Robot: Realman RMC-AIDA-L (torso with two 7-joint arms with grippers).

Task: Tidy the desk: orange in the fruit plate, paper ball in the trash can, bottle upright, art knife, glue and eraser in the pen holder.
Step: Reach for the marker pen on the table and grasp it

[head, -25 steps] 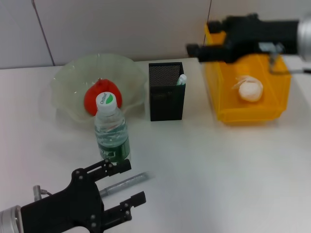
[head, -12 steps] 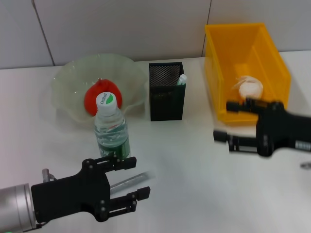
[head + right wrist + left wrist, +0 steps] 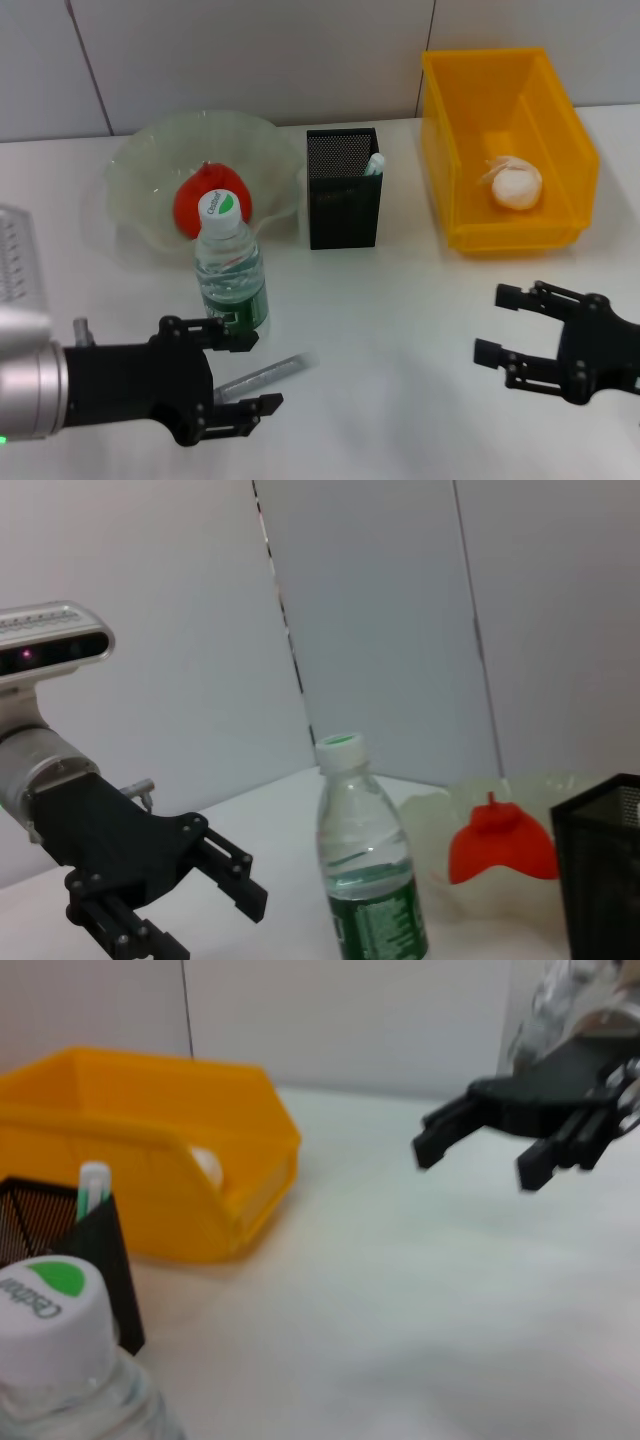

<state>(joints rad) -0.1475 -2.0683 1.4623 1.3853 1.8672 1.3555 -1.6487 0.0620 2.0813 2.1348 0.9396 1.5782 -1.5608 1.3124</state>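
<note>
The orange (image 3: 205,203) lies in the pale green fruit plate (image 3: 150,160). In front of it the bottle (image 3: 231,277) stands upright with a white and green cap. The glue (image 3: 374,163) sticks out of the black mesh pen holder (image 3: 342,195). The paper ball (image 3: 516,184) rests in the yellow trash can (image 3: 470,95). A grey art knife (image 3: 285,366) lies flat on the table. My left gripper (image 3: 264,372) is open, its fingers either side of the knife. At the front right my right gripper (image 3: 490,322) hangs open and empty. The eraser is out of view.
The white table (image 3: 400,300) runs back to a grey wall. In the left wrist view the bottle cap (image 3: 50,1310) is close, with the pen holder (image 3: 60,1230), the trash can (image 3: 140,1130) and the right gripper (image 3: 480,1140) beyond.
My right arm has come away from above the trash can down to the front right of the table. My left gripper has drawn back slightly to the left, still open.
</note>
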